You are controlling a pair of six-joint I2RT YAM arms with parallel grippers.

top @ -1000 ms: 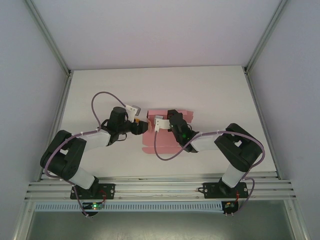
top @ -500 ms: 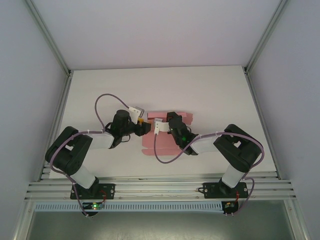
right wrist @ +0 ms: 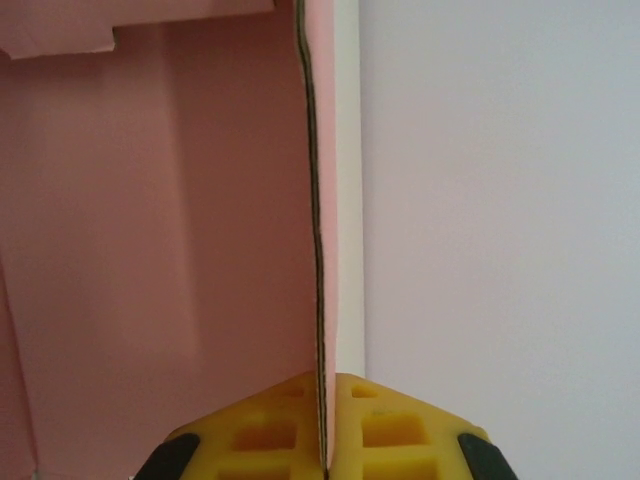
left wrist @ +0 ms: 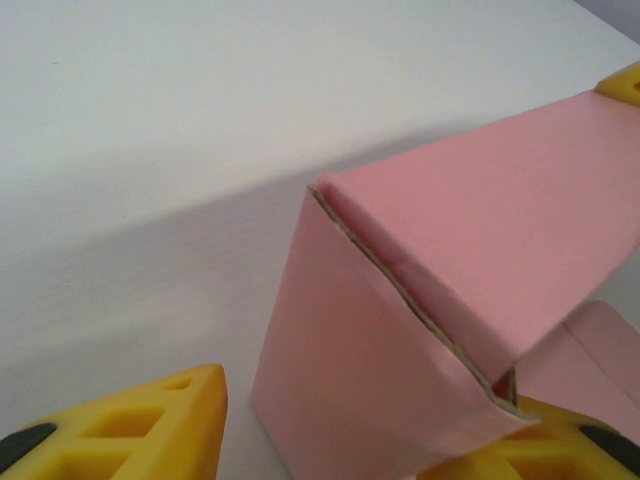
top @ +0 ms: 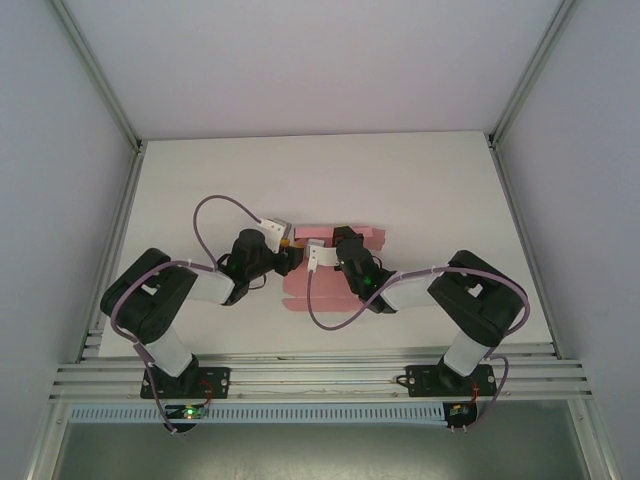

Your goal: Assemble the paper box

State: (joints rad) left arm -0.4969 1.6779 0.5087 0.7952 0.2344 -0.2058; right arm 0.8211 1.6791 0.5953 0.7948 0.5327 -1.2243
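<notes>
The pink paper box point(top: 303, 280) lies partly folded at the middle of the white table, with one wall raised. In the right wrist view that upright pink wall point(right wrist: 170, 200) runs edge-on into my right gripper point(right wrist: 323, 385), whose yellow fingers are shut on it. My left gripper point(top: 290, 256) is at the box's left end. In the left wrist view it point(left wrist: 360, 420) stands open around a folded corner of the box point(left wrist: 480, 230). Its right finger point(left wrist: 560, 450) touches the card, while its left finger point(left wrist: 130, 430) stays clear of it.
The white table point(top: 200, 190) is bounded by grey enclosure walls and aluminium posts point(top: 120, 200). A metal rail point(top: 320, 375) carries both arm bases at the near edge. Purple cables point(top: 215, 205) loop above each arm.
My left arm has swung in to the right and its gripper has come up against the box's left end. The right gripper kept its hold and barely moved.
</notes>
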